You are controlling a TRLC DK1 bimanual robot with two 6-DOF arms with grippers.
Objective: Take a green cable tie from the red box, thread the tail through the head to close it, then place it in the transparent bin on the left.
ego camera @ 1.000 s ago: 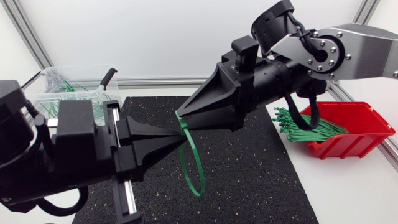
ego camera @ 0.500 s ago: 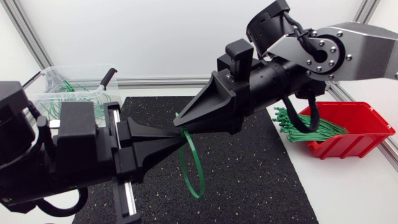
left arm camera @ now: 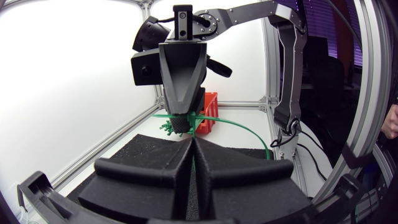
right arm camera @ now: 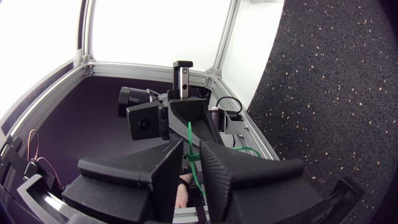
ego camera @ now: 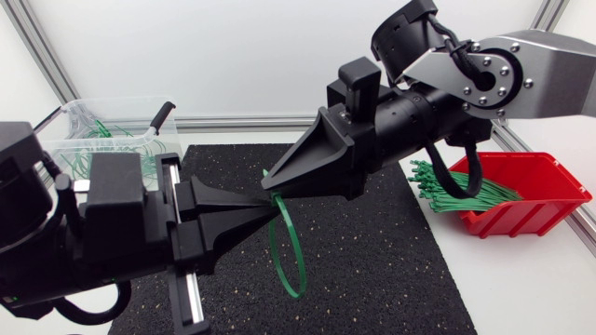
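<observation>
A white worktop (ego camera: 521,279) carries a black speckled rubber mat (ego camera: 372,270) across its middle. The silver-and-black right arm (ego camera: 540,74) comes in from the right edge and the dark left arm (ego camera: 56,251) from the front-left corner, their tips almost meeting above the mat's centre. An open red plastic box (ego camera: 549,200) sits near the worktop's right edge, a bundle of green ties (ego camera: 456,191) spilling over its wall towards the mat. A transparent plastic bin (ego camera: 74,140) stands at the rear-left corner (several green ties lie inside). A slim green plastic cable tie (ego camera: 300,270), bent into a loop, hangs above the mat's centre from the left gripper's tips. The matte black left gripper (ego camera: 275,207) is clenched on it, fingers pressed together. The matte black right gripper (ego camera: 269,190) is slightly open around it just above, a short end poking out past the fingers
</observation>
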